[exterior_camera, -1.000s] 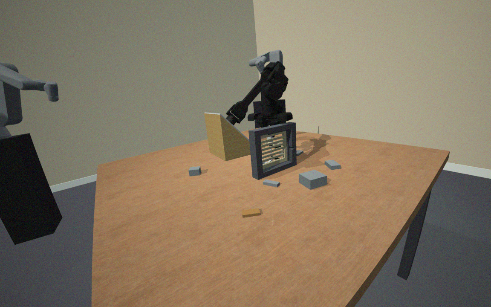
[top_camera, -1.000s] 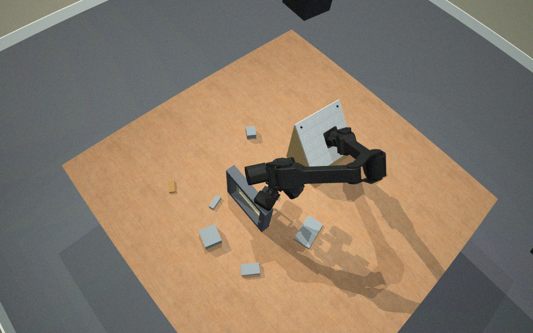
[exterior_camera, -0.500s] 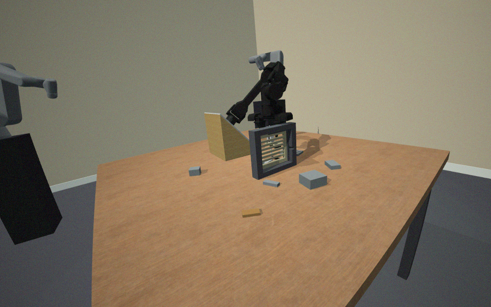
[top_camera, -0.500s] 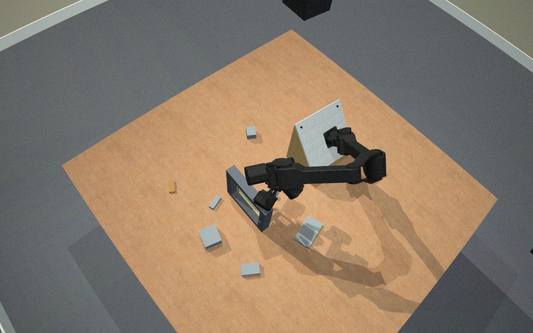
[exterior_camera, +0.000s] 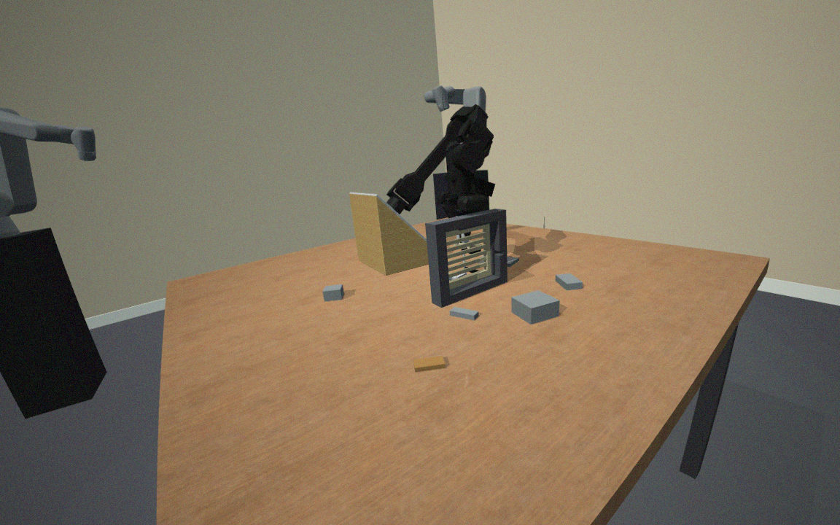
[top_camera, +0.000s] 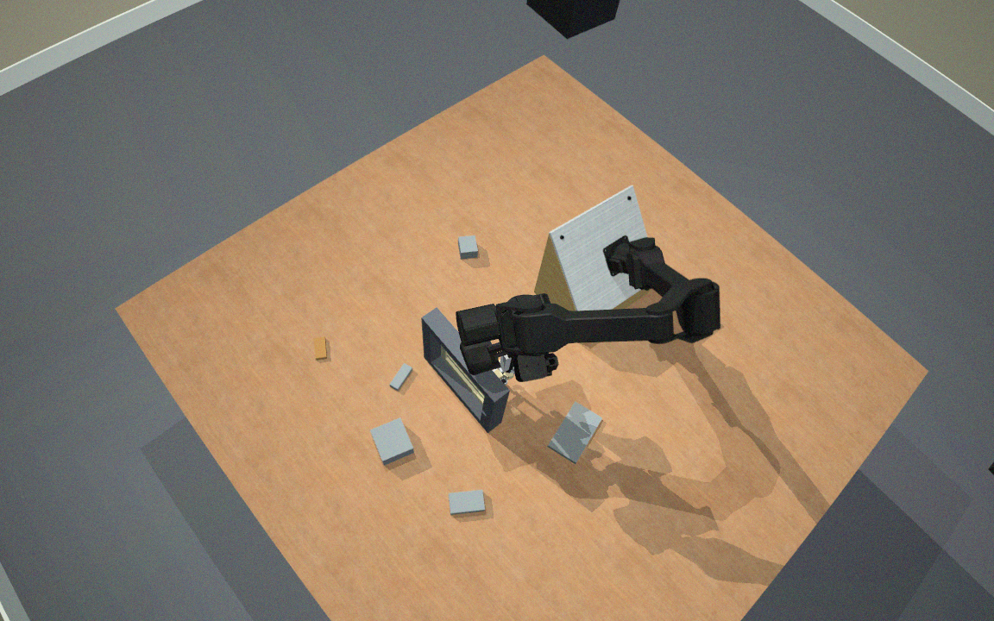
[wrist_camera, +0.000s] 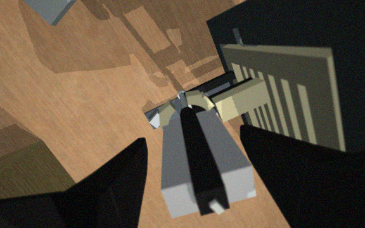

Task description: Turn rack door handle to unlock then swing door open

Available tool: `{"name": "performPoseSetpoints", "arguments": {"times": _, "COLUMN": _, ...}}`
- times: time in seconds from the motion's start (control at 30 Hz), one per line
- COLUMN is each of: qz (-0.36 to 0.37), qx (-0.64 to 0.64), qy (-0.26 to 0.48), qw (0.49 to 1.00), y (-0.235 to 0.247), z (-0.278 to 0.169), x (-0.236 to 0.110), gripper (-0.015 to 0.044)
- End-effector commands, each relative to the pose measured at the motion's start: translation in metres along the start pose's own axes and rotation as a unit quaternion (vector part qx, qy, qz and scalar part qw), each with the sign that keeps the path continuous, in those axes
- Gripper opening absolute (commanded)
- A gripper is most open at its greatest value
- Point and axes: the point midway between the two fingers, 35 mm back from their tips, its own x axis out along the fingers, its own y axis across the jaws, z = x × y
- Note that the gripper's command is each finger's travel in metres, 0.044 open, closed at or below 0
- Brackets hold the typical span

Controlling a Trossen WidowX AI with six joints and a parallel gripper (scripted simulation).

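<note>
From where I stand, the gripper (top_camera: 506,362) (exterior_camera: 467,205) (wrist_camera: 193,137) is released, its black fingers spread to either side of the grey handle (top_camera: 511,364) (wrist_camera: 177,164), with gaps showing beside it in the wrist view. The handle stands upright on the near face of the rack door, the side toward the robot. I can't tell whether it has had its full quarter turn.

The slatted cream door (top_camera: 463,374) (exterior_camera: 489,248) (wrist_camera: 281,63) sits at the opening of the dark frame (top_camera: 443,328) (exterior_camera: 436,264) (wrist_camera: 265,25), not swung wide; whether it is slightly ajar, I can't say.

The black arm (top_camera: 608,325) (exterior_camera: 432,160) reaches over from the wedge (top_camera: 593,247) (exterior_camera: 370,235) (wrist_camera: 27,164), elbow raised. On the far side of the frame from the wedge, a thin grey bar (top_camera: 401,377) (exterior_camera: 463,313) lies near a big grey block (top_camera: 393,440) (exterior_camera: 535,306), and an orange bar (top_camera: 320,348) (exterior_camera: 429,363) lies farther out. A grey slab (top_camera: 575,432) (exterior_camera: 512,261) (wrist_camera: 51,9) rests on the handle's side, partly in shadow, on the wooden table (top_camera: 254,309) (exterior_camera: 312,424) (wrist_camera: 106,104)
</note>
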Motion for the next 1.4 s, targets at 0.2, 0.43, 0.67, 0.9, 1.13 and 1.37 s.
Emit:
{"name": "performPoseSetpoints", "arguments": {"times": 0.2, "qz": -0.001, "qx": 0.239, "qy": 0.002, "qw": 0.971, "y": -0.0002, "z": -0.0004, "x": 0.0007, "gripper": 0.0288}}
{"name": "performPoseSetpoints", "arguments": {"times": 0.43, "qz": -0.001, "qx": 0.403, "qy": 0.002, "qw": 0.915, "y": -0.0003, "z": -0.0003, "x": 0.0007, "gripper": 0.0288}}
{"name": "performPoseSetpoints", "arguments": {"times": 0.67, "qz": -0.001, "qx": 0.555, "qy": 0.002, "qw": 0.832, "y": -0.0003, "z": -0.0003, "x": 0.0007, "gripper": 0.0288}}
{"name": "performPoseSetpoints", "arguments": {"times": 0.9, "qz": -0.001, "qx": 0.69, "qy": 0.002, "qw": 0.724, "y": -0.0003, "z": -0.0003, "x": 0.0007, "gripper": 0.0288}}
{"name": "performPoseSetpoints", "arguments": {"times": 1.13, "qz": -0.002, "qx": 0.805, "qy": 0.001, "qw": 0.594, "y": -0.0003, "z": -0.0003, "x": 0.0007, "gripper": 0.0288}}
{"name": "performPoseSetpoints", "arguments": {"times": 1.37, "qz": -0.002, "qx": 0.895, "qy": 0.001, "qw": 0.446, "y": -0.0002, "z": -0.0002, "x": 0.0006, "gripper": 0.0288}}
